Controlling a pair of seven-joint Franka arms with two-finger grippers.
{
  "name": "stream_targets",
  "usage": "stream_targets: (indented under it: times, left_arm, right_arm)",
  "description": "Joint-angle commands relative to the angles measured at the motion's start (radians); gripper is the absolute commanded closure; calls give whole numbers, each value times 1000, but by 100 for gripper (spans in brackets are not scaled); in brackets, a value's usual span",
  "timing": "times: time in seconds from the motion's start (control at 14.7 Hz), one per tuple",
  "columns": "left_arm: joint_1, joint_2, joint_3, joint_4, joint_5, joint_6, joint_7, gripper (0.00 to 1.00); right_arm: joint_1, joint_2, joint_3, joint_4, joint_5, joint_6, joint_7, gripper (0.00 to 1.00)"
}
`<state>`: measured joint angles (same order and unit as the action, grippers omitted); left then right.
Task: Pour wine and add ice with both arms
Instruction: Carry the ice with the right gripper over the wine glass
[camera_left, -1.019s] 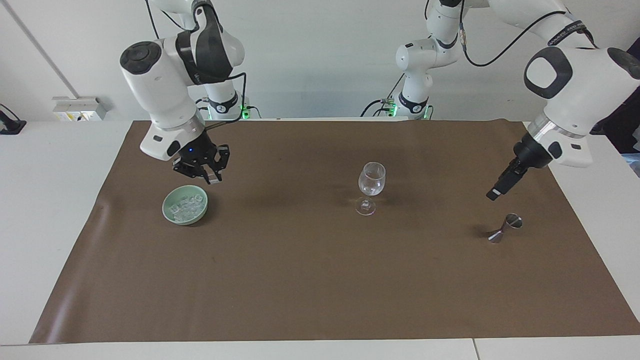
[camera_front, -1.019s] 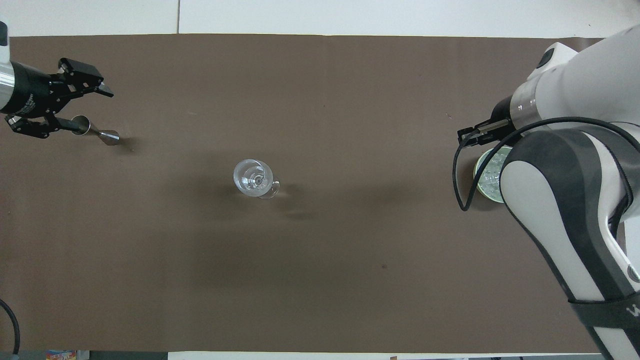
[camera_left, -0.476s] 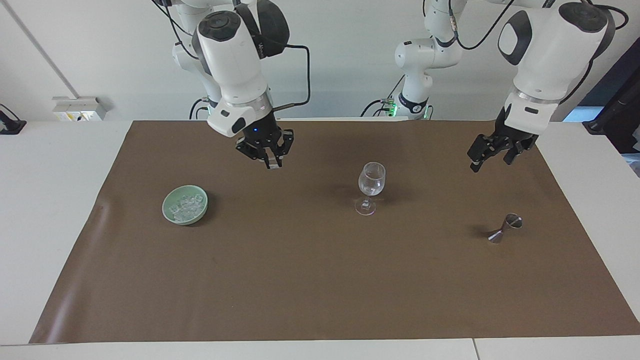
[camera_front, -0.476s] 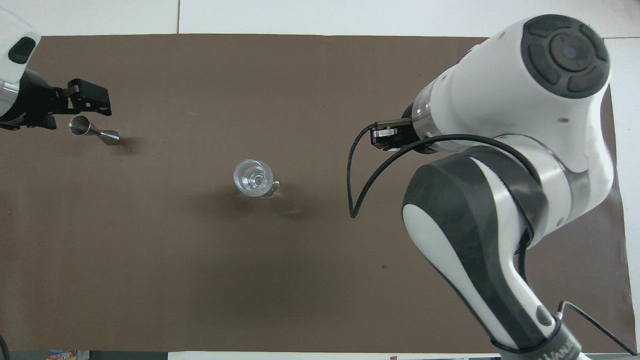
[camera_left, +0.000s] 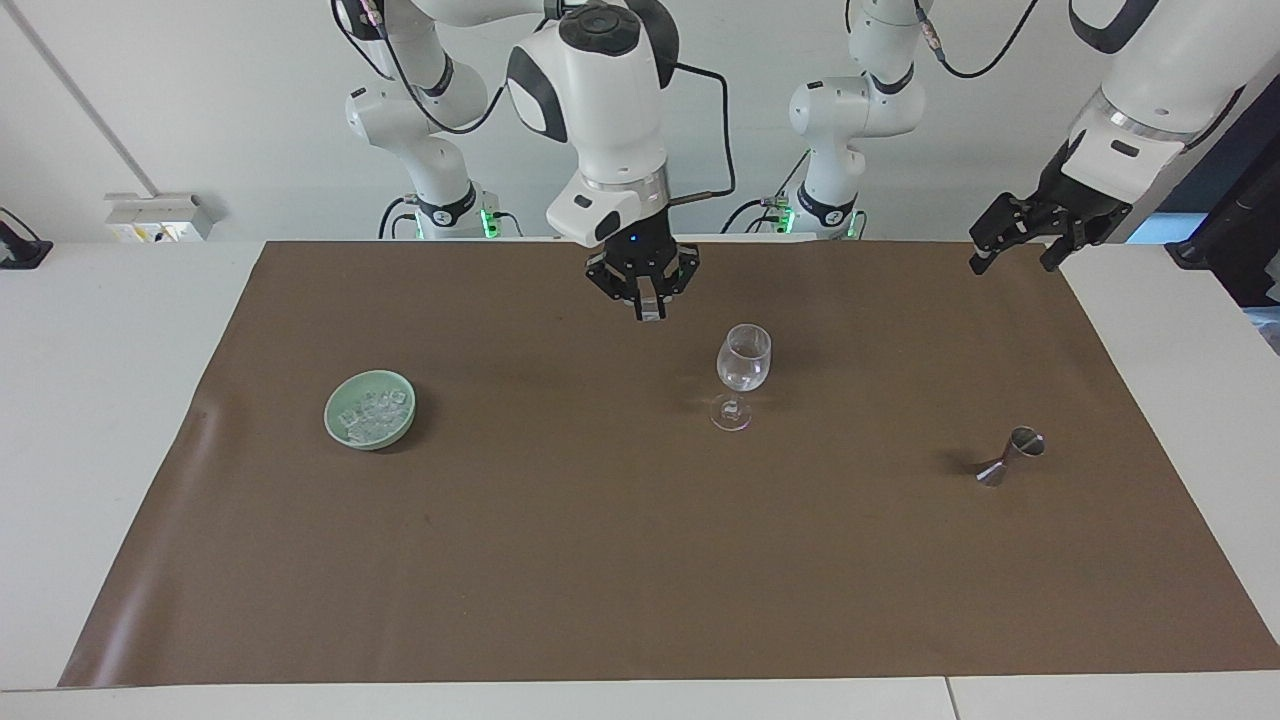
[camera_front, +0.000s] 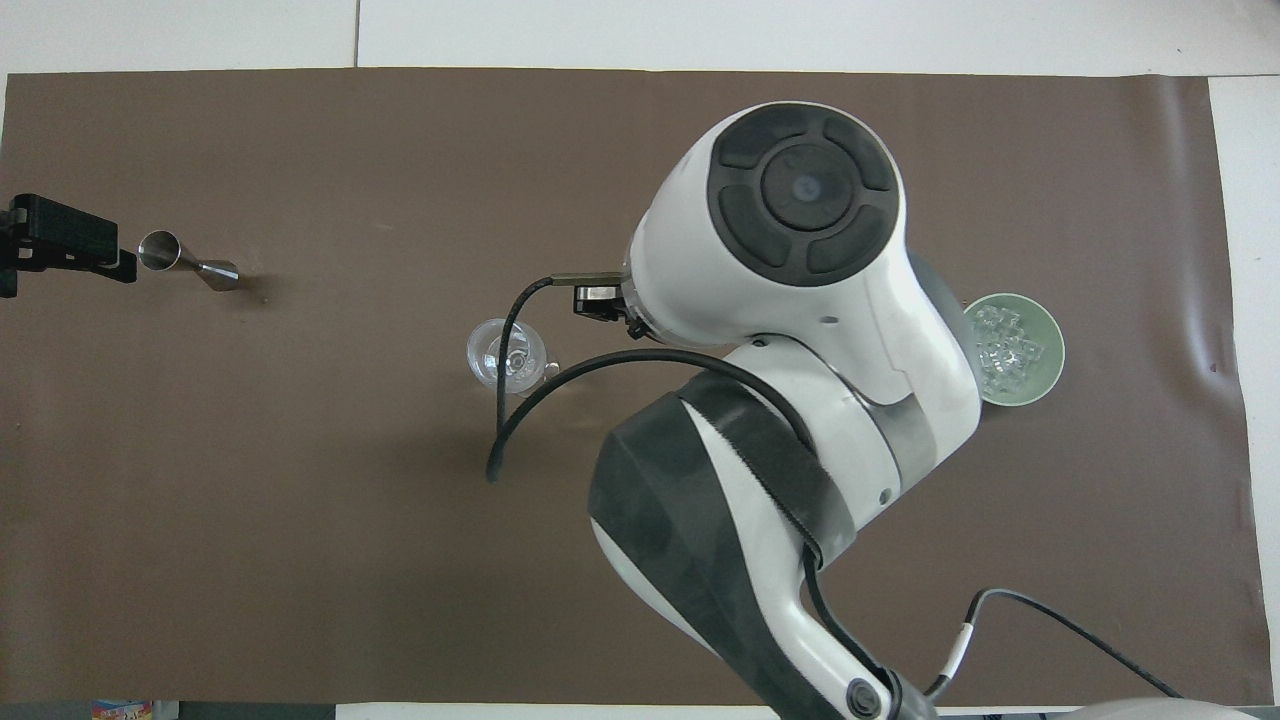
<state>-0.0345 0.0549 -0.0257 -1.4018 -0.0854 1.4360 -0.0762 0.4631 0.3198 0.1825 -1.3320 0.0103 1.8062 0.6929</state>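
Observation:
A clear stemmed glass (camera_left: 743, 375) (camera_front: 507, 357) stands mid-cloth. The pale green bowl (camera_left: 338, 425) (camera_front: 1050, 372) holding ice (camera_left: 375, 410) (camera_front: 1003, 345) sits toward the right arm's end. My right gripper (camera_left: 647, 305) hangs over the cloth just beside the glass, on the bowl's side and above rim height. It is shut, with a small pale chunk of ice at its fingertips. In the overhead view the right arm hides most of that gripper (camera_front: 597, 297). My left gripper (camera_left: 1012, 262) is raised and open over the cloth's edge at the left arm's end, holding nothing.
A steel jigger (camera_left: 1012, 455) (camera_front: 188, 258) stands on the brown cloth (camera_left: 600, 560) toward the left arm's end, apart from the left gripper. The right arm's black cable (camera_front: 510, 400) loops over the glass in the overhead view.
The right arm has swung its shut gripper from above the bowl across to beside the glass. The left gripper has lifted away from the jigger and drawn back toward the robots.

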Motion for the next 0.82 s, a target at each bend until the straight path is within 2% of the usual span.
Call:
stream_targets:
  times: [0.0, 0.2, 0.34, 0.48, 0.75]
  left_arm:
    - [-2, -47, 12, -23, -28, -43, 21, 0]
    - [-4, -95, 0, -92, -13, -23, 19, 0]
    - [-1, -98, 1, -104, 8, -25, 24, 0]
    - [-2, -99, -41, -105, 99, -29, 32, 0]
    - [7, -113, -59, -128, 118, -29, 30, 0]
  right_arm:
    - [66, 97, -5, 138, -29, -25, 91, 100]
    - [140, 231, -3, 337, -84, -36, 190, 100]
    - [179, 254, -5, 355, -108, -19, 201, 100]
    - [207, 260, -5, 347, -138, -8, 223, 100]
    - [206, 263, 0, 336, -170, -27, 226, 100]
